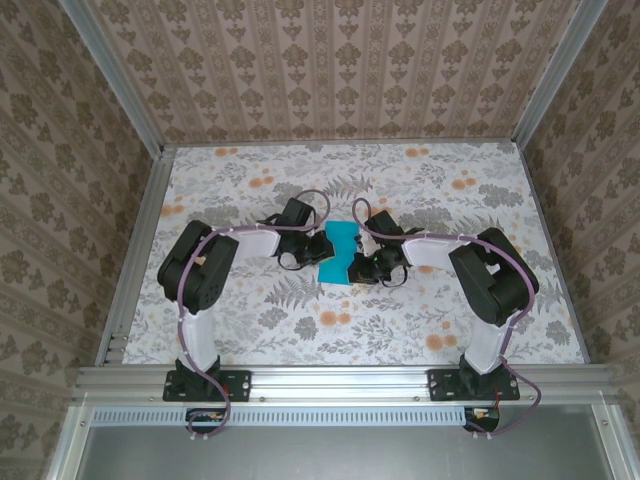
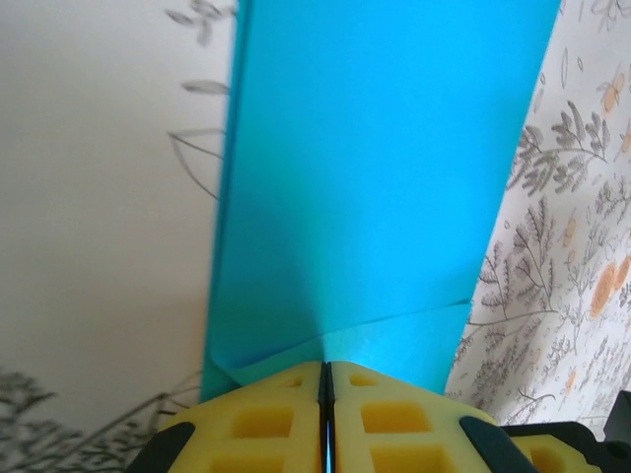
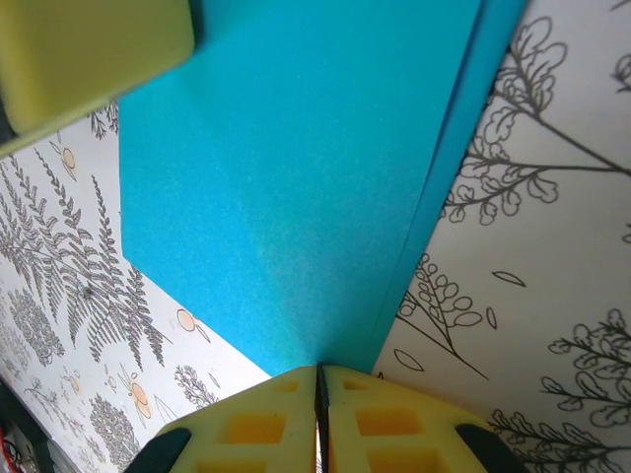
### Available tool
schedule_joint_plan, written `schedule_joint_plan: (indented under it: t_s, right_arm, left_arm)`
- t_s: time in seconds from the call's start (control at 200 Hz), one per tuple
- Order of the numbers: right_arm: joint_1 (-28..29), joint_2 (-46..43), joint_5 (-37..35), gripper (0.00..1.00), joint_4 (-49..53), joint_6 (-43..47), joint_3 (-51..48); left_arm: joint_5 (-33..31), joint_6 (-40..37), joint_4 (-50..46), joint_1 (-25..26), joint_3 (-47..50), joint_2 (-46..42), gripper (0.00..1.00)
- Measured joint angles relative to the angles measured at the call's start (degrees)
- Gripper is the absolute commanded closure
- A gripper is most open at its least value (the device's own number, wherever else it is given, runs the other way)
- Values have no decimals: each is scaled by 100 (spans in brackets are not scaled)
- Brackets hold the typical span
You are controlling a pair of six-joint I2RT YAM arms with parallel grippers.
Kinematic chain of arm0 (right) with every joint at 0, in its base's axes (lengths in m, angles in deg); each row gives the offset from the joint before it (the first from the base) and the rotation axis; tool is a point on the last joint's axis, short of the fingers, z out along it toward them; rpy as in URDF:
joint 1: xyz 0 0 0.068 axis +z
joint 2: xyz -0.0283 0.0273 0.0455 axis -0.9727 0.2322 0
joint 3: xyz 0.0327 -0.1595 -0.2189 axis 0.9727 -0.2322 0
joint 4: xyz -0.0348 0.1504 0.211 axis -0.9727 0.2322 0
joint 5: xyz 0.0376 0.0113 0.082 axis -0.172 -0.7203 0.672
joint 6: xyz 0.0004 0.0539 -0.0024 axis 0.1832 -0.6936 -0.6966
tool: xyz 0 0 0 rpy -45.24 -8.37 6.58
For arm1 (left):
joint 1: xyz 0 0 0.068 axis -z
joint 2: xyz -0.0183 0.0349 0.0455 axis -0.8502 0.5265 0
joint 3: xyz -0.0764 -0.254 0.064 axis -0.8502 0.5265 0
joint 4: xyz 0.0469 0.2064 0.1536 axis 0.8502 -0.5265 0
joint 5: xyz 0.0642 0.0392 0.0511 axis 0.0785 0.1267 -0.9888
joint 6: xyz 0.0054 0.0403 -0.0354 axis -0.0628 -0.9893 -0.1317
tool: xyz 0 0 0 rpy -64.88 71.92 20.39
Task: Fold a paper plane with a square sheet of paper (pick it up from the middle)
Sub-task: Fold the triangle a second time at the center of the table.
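Note:
The square sheet of paper [image 1: 340, 255] is teal-blue and lies folded on the tabletop between both grippers at mid-table, its outline partly hidden by them. My left gripper [image 1: 312, 250] is shut on its left side. In the left wrist view the yellow pads [image 2: 266, 414] meet on the sheet [image 2: 375, 177], where a slanted crease runs off from the left gripper [image 2: 326, 367]. My right gripper [image 1: 368, 262] is shut on the opposite side. In the right wrist view the sheet [image 3: 296, 177] stretches away from the right gripper [image 3: 317, 371], with a doubled edge along its right side. The paper plane is out of view.
The floral tabletop [image 1: 300, 320] lies under the sheet. Aluminium rails [image 1: 140, 250] frame the table, and wallpapered walls stand at the back and sides. The left gripper's yellow pad [image 3: 89, 49] shows at the top left of the right wrist view.

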Motion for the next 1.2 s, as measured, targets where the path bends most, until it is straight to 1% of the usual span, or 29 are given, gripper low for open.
schedule_joint_plan:
  t_s: [0.375, 0.505, 0.64, 0.78, 0.915, 1.205]
  right_arm:
    - [0, 0, -15, 90, 24, -2, 11]
    - [0, 0, -17, 90, 48, -2, 17]
    - [0, 0, -17, 90, 50, -2, 17]
    - [0, 0, -17, 90, 50, -2, 17]
    - [0, 0, -15, 90, 50, -2, 17]
    - [0, 0, -13, 90, 50, 0, 24]
  left_arm:
    - [-81, -457, -483, -354, -466, 55, 89]
    - [-133, -595, -621, -380, -503, -157, 88]
    - [-133, -621, -605, -299, -435, -542, 88]
    - [-109, -614, -435, -28, -289, -741, 88]
    - [-109, -588, -380, 175, -223, -597, 90]
    - [-247, -544, -396, 164, -223, -146, 92]
